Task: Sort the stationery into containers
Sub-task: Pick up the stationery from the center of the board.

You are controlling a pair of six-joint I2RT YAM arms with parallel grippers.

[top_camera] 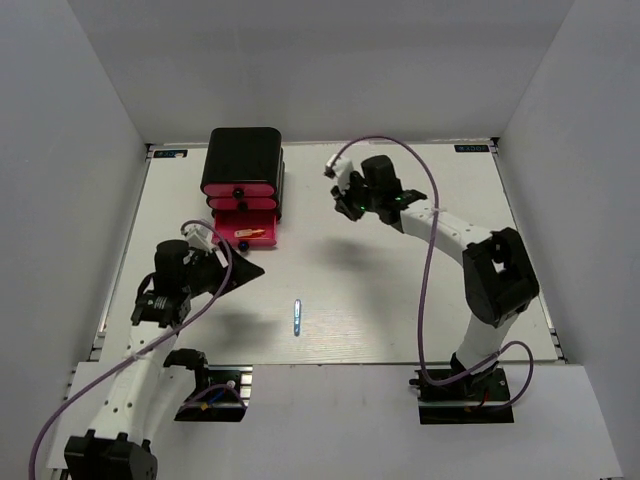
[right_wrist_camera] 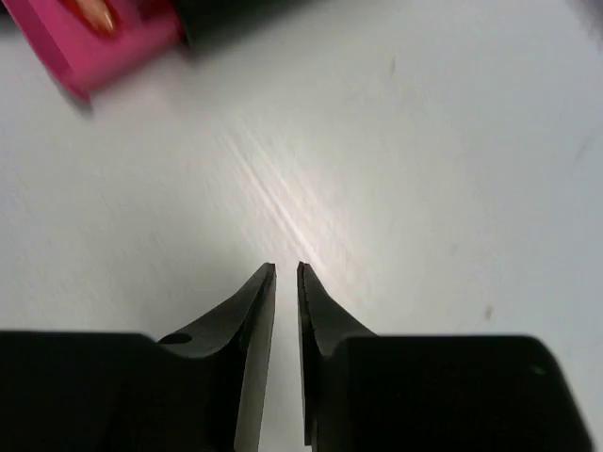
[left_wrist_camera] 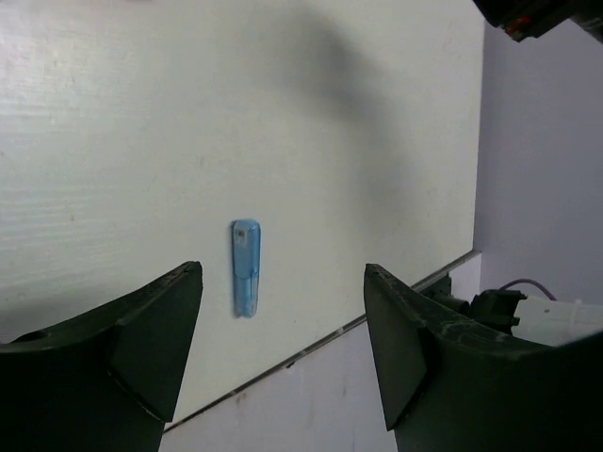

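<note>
A black rounded box [top_camera: 243,150] stands at the back left with three stacked pink drawers. Its bottom drawer [top_camera: 246,227] is pulled out, and an orange marker [top_camera: 256,235] lies inside. The right wrist view catches that drawer's corner [right_wrist_camera: 113,42] and the orange tip [right_wrist_camera: 94,14]. A clear blue marker [top_camera: 297,316] lies alone near the table's front edge. In the left wrist view, this blue marker [left_wrist_camera: 246,267] sits between the open fingers, nearer the left one. My left gripper [top_camera: 245,270] [left_wrist_camera: 283,282] hovers open and empty. My right gripper [top_camera: 343,200] [right_wrist_camera: 285,270] is right of the box, jaws nearly together, holding nothing.
The table's front edge [left_wrist_camera: 311,344] runs just under my left gripper, with a lower white ledge beyond it. Grey walls enclose the table on three sides. A purple cable [top_camera: 430,260] loops over my right arm.
</note>
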